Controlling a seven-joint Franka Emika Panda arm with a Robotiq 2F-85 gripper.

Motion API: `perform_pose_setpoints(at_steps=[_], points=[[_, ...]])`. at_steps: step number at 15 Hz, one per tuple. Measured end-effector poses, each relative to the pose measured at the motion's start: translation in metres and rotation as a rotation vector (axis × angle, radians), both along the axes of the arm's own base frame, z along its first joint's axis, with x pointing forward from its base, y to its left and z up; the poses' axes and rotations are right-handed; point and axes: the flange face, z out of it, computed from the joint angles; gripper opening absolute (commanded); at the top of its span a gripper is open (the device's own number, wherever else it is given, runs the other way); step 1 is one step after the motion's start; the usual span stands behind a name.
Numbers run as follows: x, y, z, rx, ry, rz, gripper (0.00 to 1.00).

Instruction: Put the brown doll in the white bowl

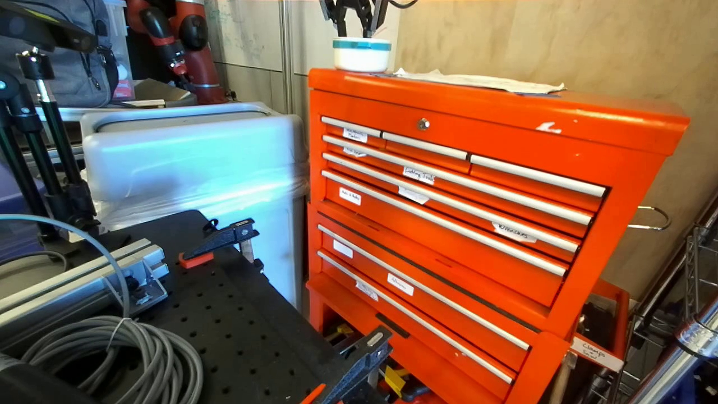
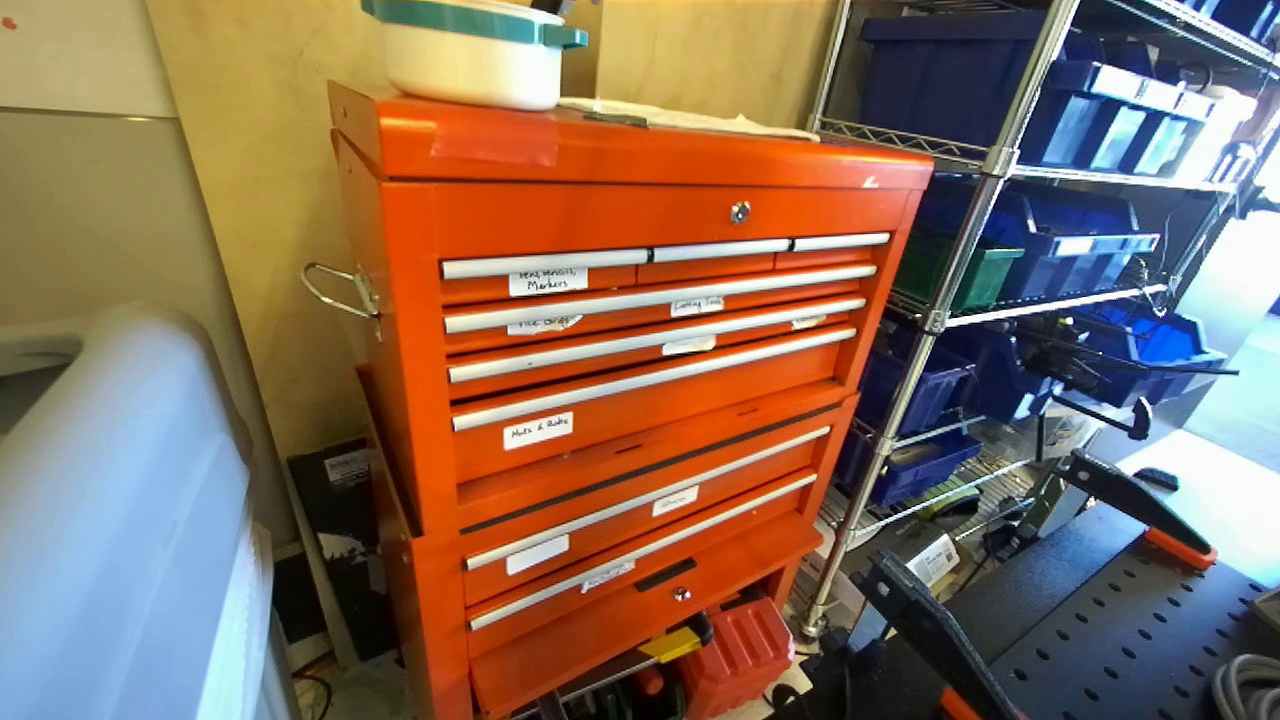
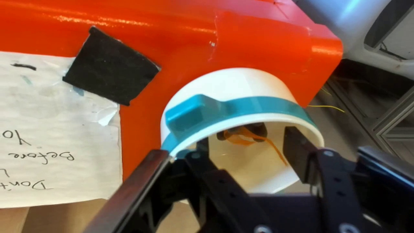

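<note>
In an exterior view: gripper [image 1: 354, 32] hangs above the white bowl [image 1: 362, 59] at one end of the orange-red tool chest [image 1: 387, 96]. Fingers [image 1: 367, 23] point down, well apart, tips about level with the rim; whether they dip inside can't be told here. Doll out of sight, bowl wall in the way. In an exterior view: bowl [image 2: 470, 65] upright near the chest's corner, white sheet [image 2: 735, 121] just beside it; a dark scrap [image 2: 553, 5] at the frame's top edge may be gripper, too little to read. Wrist view: brown doll [image 3: 259, 130] inside the bowl, a low dark lump with an orange strap [image 3: 235, 139], partly hidden by the rim. Gripper spread wide, nothing held. Doll lies beyond the tips, deeper down, between the two fingers as seen, offset toward the chest's front edge. Long axis uncertain; visible part seems to run across, roughly finger to finger. Loose strap end trails near the finger on the picture's right; touching or apart, can't tell. My reading: placing looks done; next calls for a straight lift, since sideways drift could catch rim or strap.
</note>
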Motion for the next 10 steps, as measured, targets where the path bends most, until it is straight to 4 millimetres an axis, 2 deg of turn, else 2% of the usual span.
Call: perform_pose_setpoints(at_steps=[1,4,7,10], points=[[0.001,0.000,0.003,0.002,-0.006,-0.002,0.99],[0.010,-0.006,0.022,0.014,-0.041,-0.016,1.00],[0.021,-0.019,0.055,0.054,-0.056,-0.056,1.00],[0.023,-0.048,0.094,0.058,0.007,-0.127,1.00]])
